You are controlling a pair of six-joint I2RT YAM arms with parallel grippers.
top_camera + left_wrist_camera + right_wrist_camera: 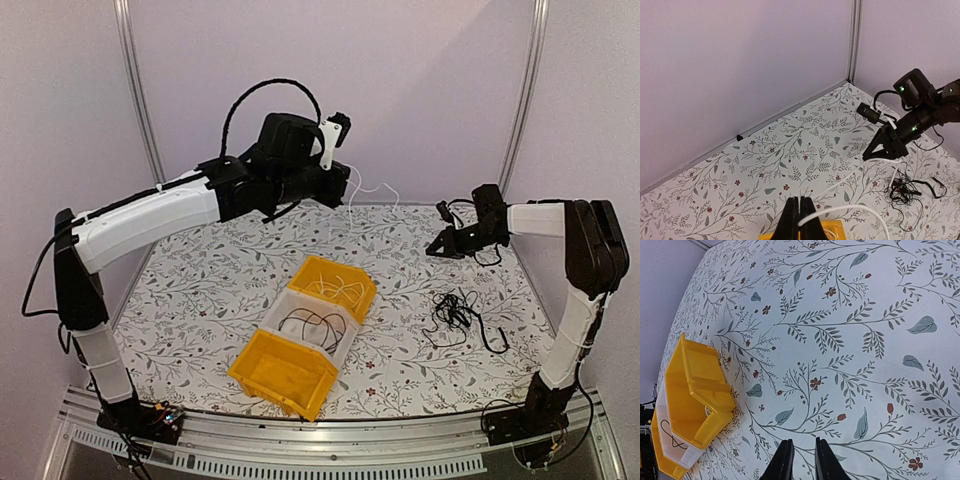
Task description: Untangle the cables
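White cable (850, 205) pinched tight in left gripper (799, 202), held high over the far table (200, 290). Right gripper (804, 442) slightly parted, nothing between. Black cables (455, 312) lie tangled on table near right arm.

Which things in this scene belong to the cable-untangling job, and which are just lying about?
Belong to the job:
- white cable, pinched in the left gripper
- black cable tangle, loose on the table
- white cables and black cable, lying in bins

Just lying about:
- far yellow bin
- white bin
- near yellow bin
- floral table cover
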